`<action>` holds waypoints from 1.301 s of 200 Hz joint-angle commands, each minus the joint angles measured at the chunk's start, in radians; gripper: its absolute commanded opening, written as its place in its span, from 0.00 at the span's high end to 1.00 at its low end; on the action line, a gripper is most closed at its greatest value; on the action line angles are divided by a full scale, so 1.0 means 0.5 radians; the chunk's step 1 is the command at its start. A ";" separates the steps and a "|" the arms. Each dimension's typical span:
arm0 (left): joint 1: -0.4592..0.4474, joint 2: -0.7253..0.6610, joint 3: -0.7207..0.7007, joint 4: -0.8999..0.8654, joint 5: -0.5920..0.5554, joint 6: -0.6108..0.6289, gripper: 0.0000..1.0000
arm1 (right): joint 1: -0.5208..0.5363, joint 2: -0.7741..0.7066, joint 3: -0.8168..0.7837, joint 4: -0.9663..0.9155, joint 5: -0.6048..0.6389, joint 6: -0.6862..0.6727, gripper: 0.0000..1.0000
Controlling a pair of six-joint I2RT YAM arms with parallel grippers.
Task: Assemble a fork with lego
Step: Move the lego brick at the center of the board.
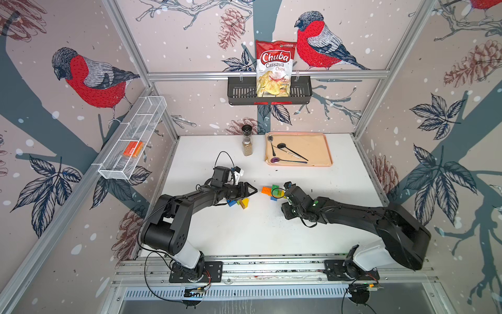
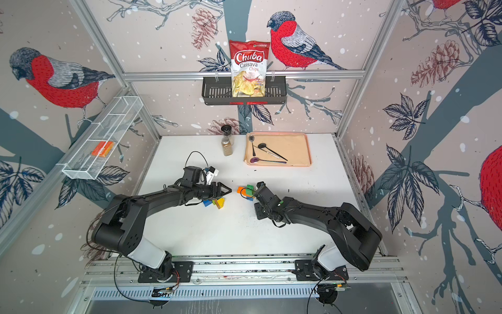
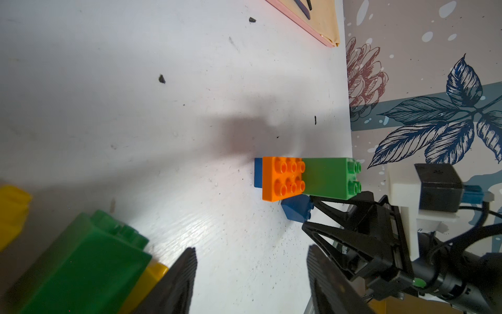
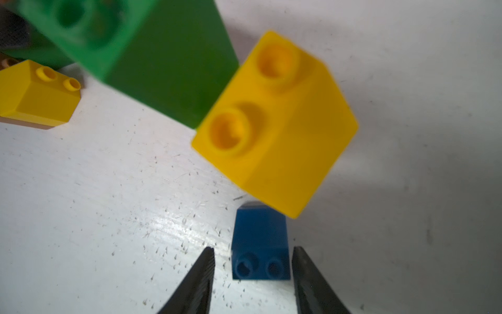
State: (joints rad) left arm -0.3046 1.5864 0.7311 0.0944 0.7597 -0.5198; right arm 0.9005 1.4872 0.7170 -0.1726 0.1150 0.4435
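Two black robot arms reach over one white bench. On it are one peach rectangular plastic tray holding three long-handled spoons, and one glass spice grinder with a black cap. One red-and-white cassava chip bag stands in one black slotted basket; one white wire basket holds one smooth orange block. The wrist views show one orange studded plastic brick, two yellow sloped bricks, two green bricks and two blue bricks.

Bright even light, soft shadows — edge distortion, blurry close yellow brick.
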 commanded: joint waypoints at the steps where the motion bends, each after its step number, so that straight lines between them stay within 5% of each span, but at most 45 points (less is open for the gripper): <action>1: 0.004 0.001 0.010 0.033 0.038 0.011 0.35 | 0.035 0.055 0.035 0.032 0.019 -0.050 0.56; 57: 0.020 -0.019 -0.005 0.014 0.033 0.018 0.36 | 0.146 0.196 0.114 -0.068 0.097 -0.087 0.62; 86: 0.022 -0.040 -0.011 -0.009 0.033 0.027 0.36 | 0.150 0.236 0.145 -0.068 0.172 -0.005 0.48; 123: 0.026 -0.044 -0.023 -0.007 0.033 0.032 0.36 | 0.161 0.275 0.194 -0.018 0.201 0.024 0.47; 217: 0.046 -0.095 -0.045 -0.011 0.039 0.032 0.36 | 0.258 0.284 0.227 -0.063 0.252 -0.039 0.71; 260: 0.061 -0.157 -0.018 -0.127 0.009 0.087 0.36 | 0.380 0.225 0.254 -0.048 0.157 -0.356 0.73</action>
State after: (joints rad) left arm -0.2790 1.5295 0.7113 0.0715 0.7624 -0.5072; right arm 1.0592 1.6081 0.8314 -0.1951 0.2256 0.3851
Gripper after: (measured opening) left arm 0.638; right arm 0.356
